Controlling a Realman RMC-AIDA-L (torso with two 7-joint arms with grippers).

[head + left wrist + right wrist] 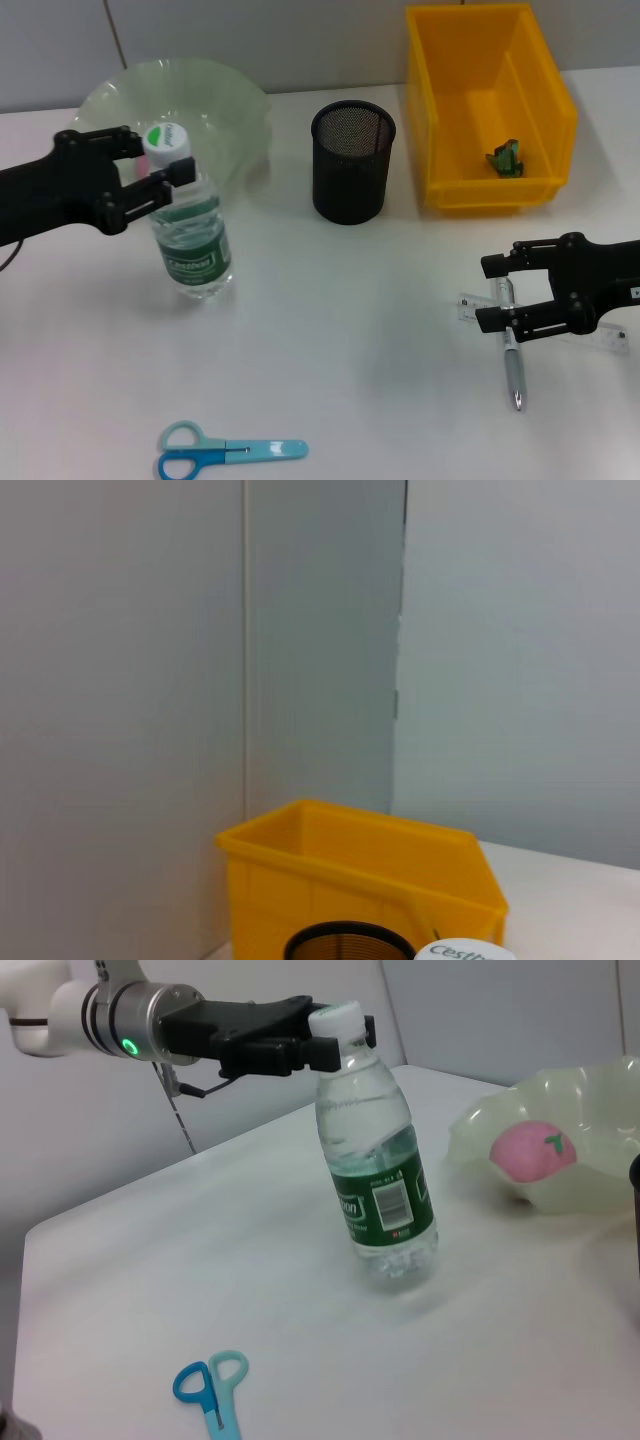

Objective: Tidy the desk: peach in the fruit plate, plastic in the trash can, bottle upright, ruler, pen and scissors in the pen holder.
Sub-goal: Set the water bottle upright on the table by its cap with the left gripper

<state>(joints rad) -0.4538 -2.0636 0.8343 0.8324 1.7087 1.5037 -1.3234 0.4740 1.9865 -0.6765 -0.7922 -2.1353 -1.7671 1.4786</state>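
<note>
- The bottle point(192, 240) hangs from the left gripper just above the white table point(360, 340), tipped a little off vertical, in front of the pale green fruit plate point(230, 110).
- The left gripper point(150, 170) is at the bottle's neck just under the white cap point(166, 140), fingers pressing it from either side.
- In the right wrist view a pink peach point(533, 1150) sits inside the fruit plate, behind the bottle.
- Beside the plate stands the black mesh pen holder point(352, 160), upright, and next to that the yellow bin point(490, 110) with a green scrap of plastic point(505, 157) lying in it.
- Over on the right, the right gripper point(502, 292) hangs with fingers spread, a little way above the pen point(514, 370), which lies flat on the table.
- The pen crosses over a clear ruler point(475, 306), also flat on the table, partly hidden under the gripper.
- Near the front edge lie the blue scissors point(225, 452), closed, well apart from both arms.
</note>
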